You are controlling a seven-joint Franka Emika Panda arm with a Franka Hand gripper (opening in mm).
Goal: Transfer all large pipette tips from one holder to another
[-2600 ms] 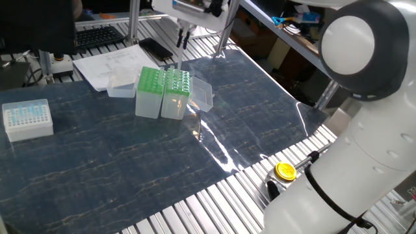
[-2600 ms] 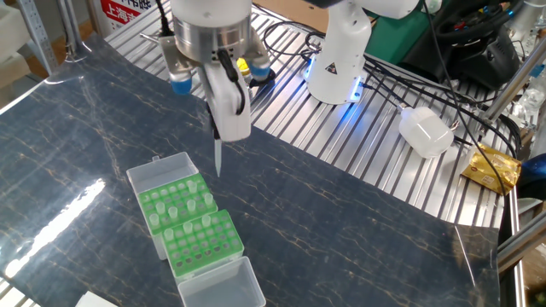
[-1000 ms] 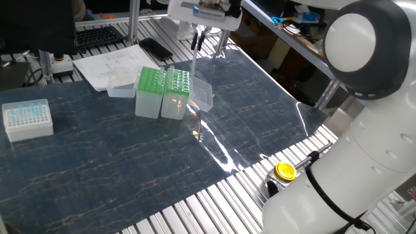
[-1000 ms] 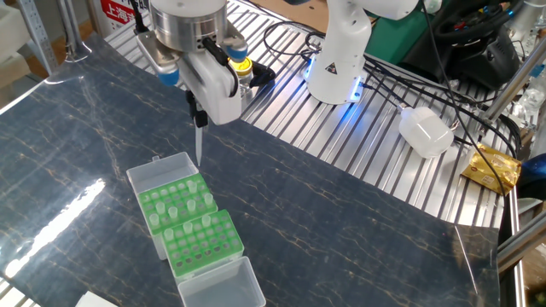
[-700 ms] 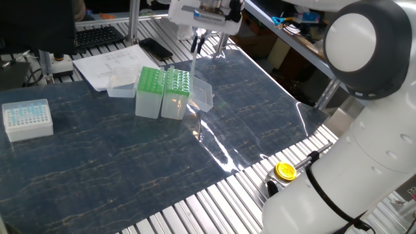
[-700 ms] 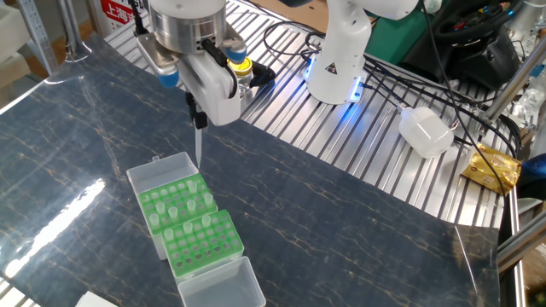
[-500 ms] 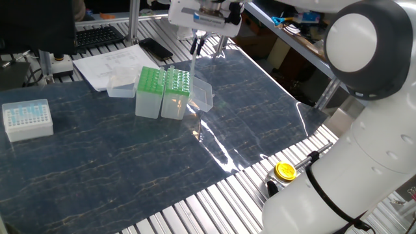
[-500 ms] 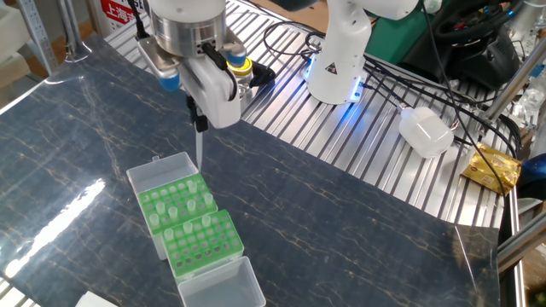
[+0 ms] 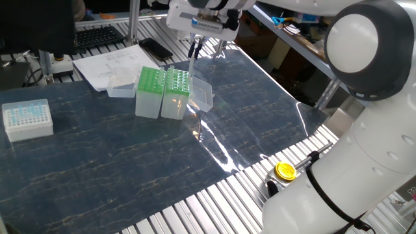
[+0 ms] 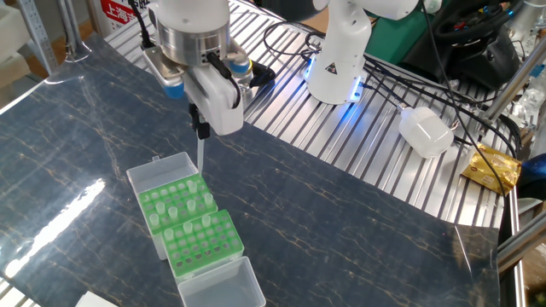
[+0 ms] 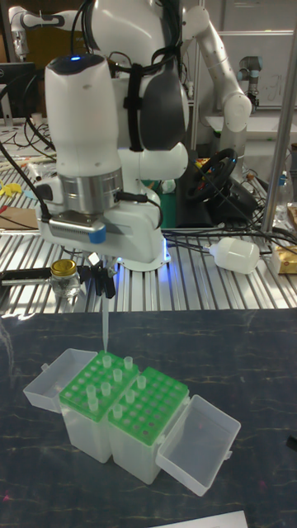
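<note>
- I see the tool clamped on one large pipette tip, which hangs upright with its point just above the far corner of a green rack.
- Two green racks stand touching side by side on the tabletop; the other green rack looks nearly empty.
- About seven tips stand in the first rack (I cannot count them exactly).
- One white box sits well apart.

Robotics lab: pipette racks, robot arms
</note>
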